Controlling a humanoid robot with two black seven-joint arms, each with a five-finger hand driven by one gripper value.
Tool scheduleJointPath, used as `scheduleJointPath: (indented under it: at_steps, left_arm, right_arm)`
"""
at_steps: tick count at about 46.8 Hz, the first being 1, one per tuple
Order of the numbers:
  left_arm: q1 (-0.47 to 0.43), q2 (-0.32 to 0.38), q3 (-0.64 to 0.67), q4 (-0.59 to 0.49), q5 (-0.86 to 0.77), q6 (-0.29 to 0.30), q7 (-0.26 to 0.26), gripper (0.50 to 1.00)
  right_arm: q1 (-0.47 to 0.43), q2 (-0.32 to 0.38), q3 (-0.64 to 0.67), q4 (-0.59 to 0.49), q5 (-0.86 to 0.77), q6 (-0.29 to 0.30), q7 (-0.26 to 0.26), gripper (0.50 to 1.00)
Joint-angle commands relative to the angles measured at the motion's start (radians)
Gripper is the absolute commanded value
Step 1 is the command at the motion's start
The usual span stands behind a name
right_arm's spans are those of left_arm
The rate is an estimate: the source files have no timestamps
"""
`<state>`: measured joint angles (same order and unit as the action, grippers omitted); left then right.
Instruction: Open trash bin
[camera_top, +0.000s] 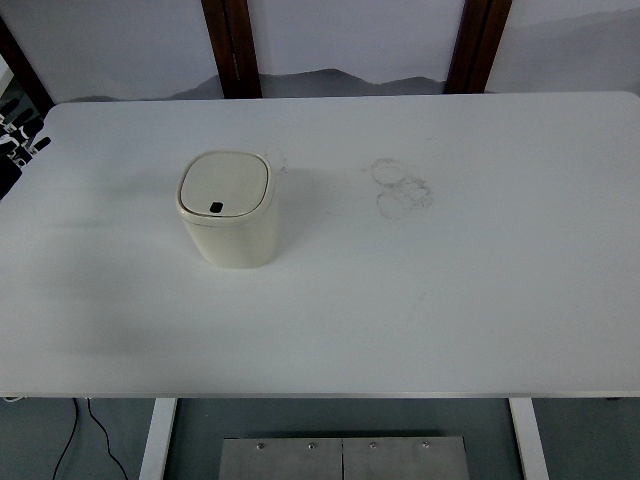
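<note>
**Bin closed, robot hand barely in frame**

White and mostly bare, the surface (450, 300) fills the head view, with a pale wall and two dark wooden uprights (232, 45) behind its far edge. Faint ring-shaped smudges (402, 188) mark it right of centre.

The trash bin (230, 208), cream coloured with rounded corners, stands upright on the left half of the surface, well apart from every edge. Its lid (226, 186) lies flat and shut, and a small dark patch near the lid's front edge looks like a press button (216, 208), though it is too small to be sure.

At the far left edge only a sliver of the left robot hand (18, 140) shows, well away from the bin; too little of it is visible to tell whether it is spread or curled. The right arm is out of view.

The task looks unstarted. Judging from here, the main risk is the bin itself: it seems light and stands free, so a sideways or off-centre push on the lid could slide or tip it rather than release the catch. A press that misses the small button may simply do nothing.
</note>
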<state>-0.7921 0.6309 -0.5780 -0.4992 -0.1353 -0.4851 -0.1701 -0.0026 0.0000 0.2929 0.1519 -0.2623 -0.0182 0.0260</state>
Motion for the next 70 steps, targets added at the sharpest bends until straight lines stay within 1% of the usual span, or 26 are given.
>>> scheduleJointPath:
  at_steps: [1,7,13,19,23,26,29,34,38,44,52,54,60,70]
  left_arm:
    - [-0.071,0.021,0.104,-0.042,-0.001,0.003,-0.002,1.000]
    - [-0.162,0.093,0.234,-0.143,-0.001,0.011,0.000,1.000]
    - [-0.265,0.139,0.366,-0.246,0.000,0.016,0.000,1.000]
    - [-0.386,0.156,0.538,-0.329,0.000,0.019,0.001,1.000]
    - [-0.458,0.159,0.641,-0.384,0.000,0.039,0.003,1.000]
    - [-0.510,0.164,0.705,-0.433,0.005,0.049,0.021,1.000]
    - [-0.559,0.167,0.745,-0.485,0.011,0.063,0.058,1.000]
    - [-0.619,0.168,0.771,-0.556,0.034,0.074,0.119,1.000]
    - [-0.651,0.168,0.776,-0.594,0.088,0.074,0.158,1.000]
    - [-0.687,0.165,0.777,-0.651,0.218,0.072,0.170,1.000]
    - [-0.716,0.164,0.777,-0.725,0.350,0.057,0.208,1.000]
    - [-0.720,0.164,0.777,-0.739,0.381,0.046,0.216,1.000]
    - [-0.728,0.164,0.777,-0.766,0.489,-0.027,0.228,1.000]
    - [-0.730,0.165,0.777,-0.774,0.562,-0.073,0.231,1.000]
  right_arm:
    - [0.000,0.000,0.000,0.000,0.000,0.000,0.000,0.993]
    - [0.000,0.000,0.000,0.000,0.000,0.000,-0.001,0.993]
    - [0.000,0.000,0.000,0.000,0.000,0.000,-0.001,0.993]
    - [0.000,0.000,0.000,0.000,0.000,0.000,0.000,0.993]
    - [0.000,0.000,0.000,0.000,0.000,0.000,0.000,0.993]
    - [0.000,0.000,0.000,0.000,0.000,0.000,0.000,0.993]
    - [0.000,0.000,0.000,0.000,0.000,0.001,0.000,0.993]
    - [0.000,0.000,0.000,0.000,0.000,0.000,0.000,0.993]
    - [0.000,0.000,0.000,0.000,0.000,0.000,0.000,0.993]
    - [0.000,0.000,0.000,0.000,0.000,0.000,0.000,0.993]
    - [0.000,0.000,0.000,0.000,0.000,0.001,-0.001,0.993]
    - [0.000,0.000,0.000,0.000,0.000,0.000,-0.001,0.993]
    - [0.000,0.000,0.000,0.000,0.000,0.000,0.000,0.993]
    - [0.000,0.000,0.000,0.000,0.000,0.000,-0.001,0.993]
